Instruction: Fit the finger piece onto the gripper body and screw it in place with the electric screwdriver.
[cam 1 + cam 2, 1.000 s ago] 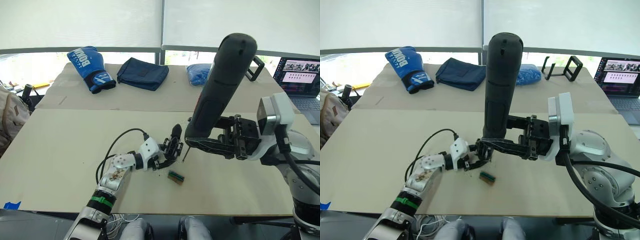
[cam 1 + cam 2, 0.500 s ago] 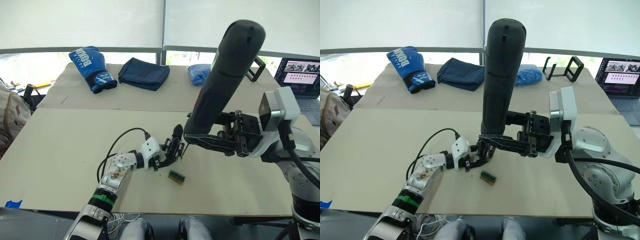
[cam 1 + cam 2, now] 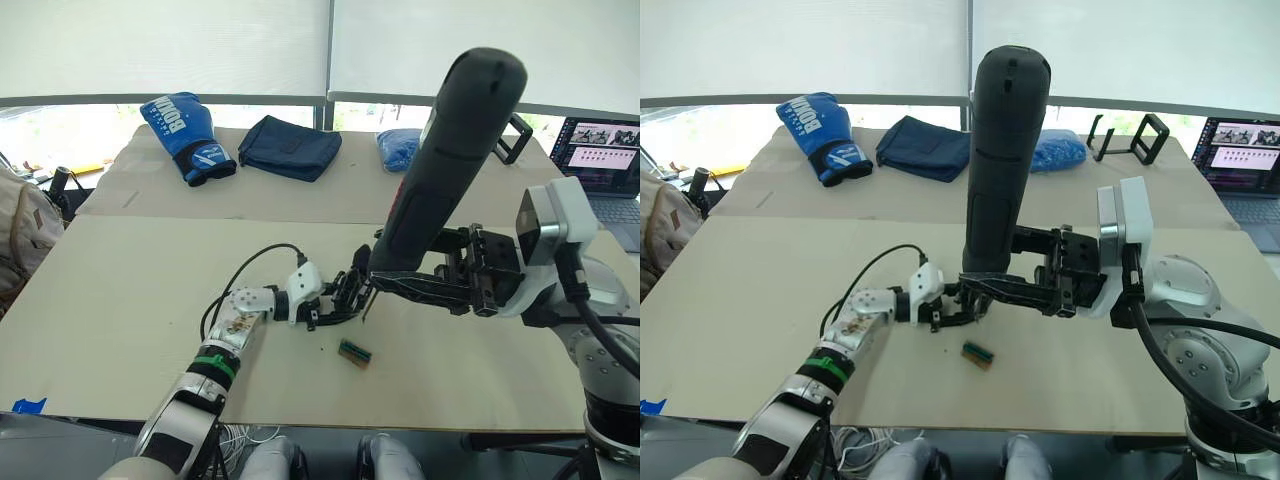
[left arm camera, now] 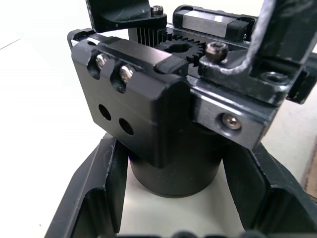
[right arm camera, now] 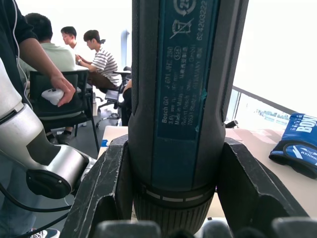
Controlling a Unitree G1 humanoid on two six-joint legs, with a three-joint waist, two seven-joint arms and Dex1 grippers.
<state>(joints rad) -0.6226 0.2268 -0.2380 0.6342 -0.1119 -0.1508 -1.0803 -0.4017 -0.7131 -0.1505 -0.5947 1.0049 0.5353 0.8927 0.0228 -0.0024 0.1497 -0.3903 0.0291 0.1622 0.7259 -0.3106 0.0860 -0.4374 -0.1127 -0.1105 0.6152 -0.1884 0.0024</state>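
left end effector: opening round the gripper body on the table.
right end effector: grasping the electric screwdriver, axis near upright.
bit: tip just right of the body.

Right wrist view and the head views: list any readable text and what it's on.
"Bosch GO": label on the electric screwdriver, held in the right tool; the finer print below is too blurred to quote, the number near the top ends in "4203222".
"BOXI...", cut off: blue boxing glove.
Laptop screen: too small to read.
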